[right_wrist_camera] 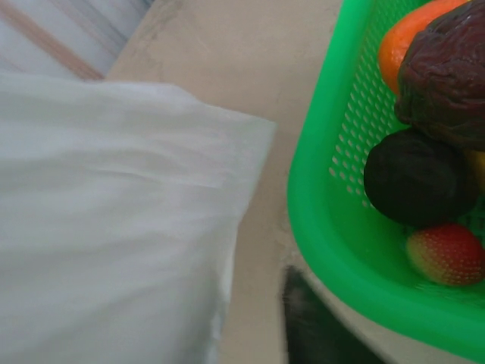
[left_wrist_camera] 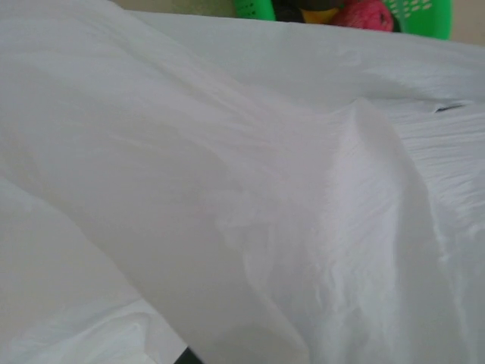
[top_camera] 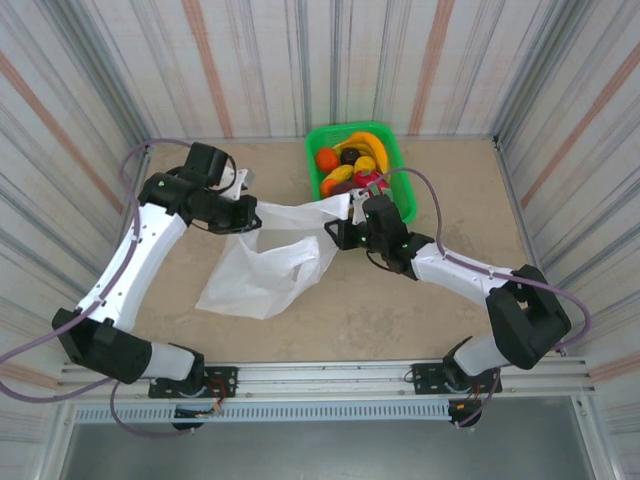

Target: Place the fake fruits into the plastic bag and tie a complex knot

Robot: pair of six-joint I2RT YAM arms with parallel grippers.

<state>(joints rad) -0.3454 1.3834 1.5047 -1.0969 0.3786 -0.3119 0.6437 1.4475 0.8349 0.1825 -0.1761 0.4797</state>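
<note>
One translucent white plastic bag (top_camera: 268,268) lay crumpled mid-desk (top_camera: 400,310), its upper edge stretched between two arms. The left fingers (top_camera: 248,208) were closed, pinching its 10 o'clock corner. Whether the right fingers (top_camera: 340,228), at its 2 o'clock corner, gripped anything could not be told. One green basket (top_camera: 406,188) at the desk's 12 o'clock held all the fake fruits (top_camera: 352,165), at least six, piled. Likely risks were the thin film slipping or tearing under tension, and a flat mouth blocking fruit.

The plastic bag (top_camera: 265,265), thin translucent white, lies crumpled mid-table, its top edge stretched taut from 9 toward 3 o'clock. The fake fruits (top_camera: 352,160), orange, yellow, maroon and red, sit heaped in the green basket (top_camera: 311,165) at its 1 o'clock.
</note>
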